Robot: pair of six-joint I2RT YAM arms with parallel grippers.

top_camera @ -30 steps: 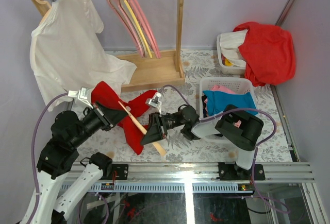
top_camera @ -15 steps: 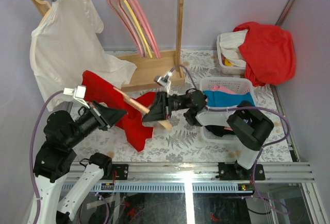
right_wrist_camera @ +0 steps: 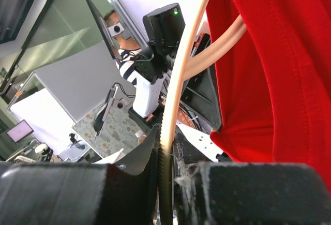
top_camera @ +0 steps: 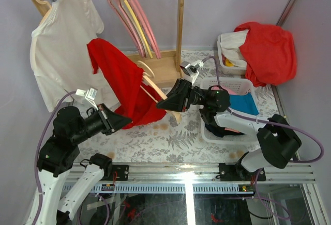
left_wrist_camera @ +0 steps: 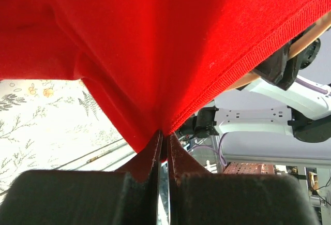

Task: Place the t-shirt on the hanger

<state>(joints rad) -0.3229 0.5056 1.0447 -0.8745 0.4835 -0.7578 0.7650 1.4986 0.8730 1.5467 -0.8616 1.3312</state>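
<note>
The left hand is clamped together on the t-shirt. Its wrist view shows the ribbed hem pinched tight between the two fingers. The right hand is closed on one thin end of the hanger, with the wood running straight up out of its jaws in its own wrist view.

The t-shirt hangs in the air between the two arms, well above the table and in front of the wooden rack. Its upper part sits just right of the white shirt on the rail. Whether its lowest fold touches the table I cannot tell. The hanger is tilted, with its hook pointing far and left beside the red cloth. One of its arms seems to sit inside the shirt, while the held end sticks out near and right.

The step in hand looks like threading: the hanger is partly in the shirt but the shirt is not yet seated on both arms. The next move probably calls for the left hand to let go of the hem while the right hand keeps hold of the hanger.

A second ago the shirt and hanger lay low in front of the wooden rack. Both are now raised and carried farther back, and both grips are unchanged.
</note>
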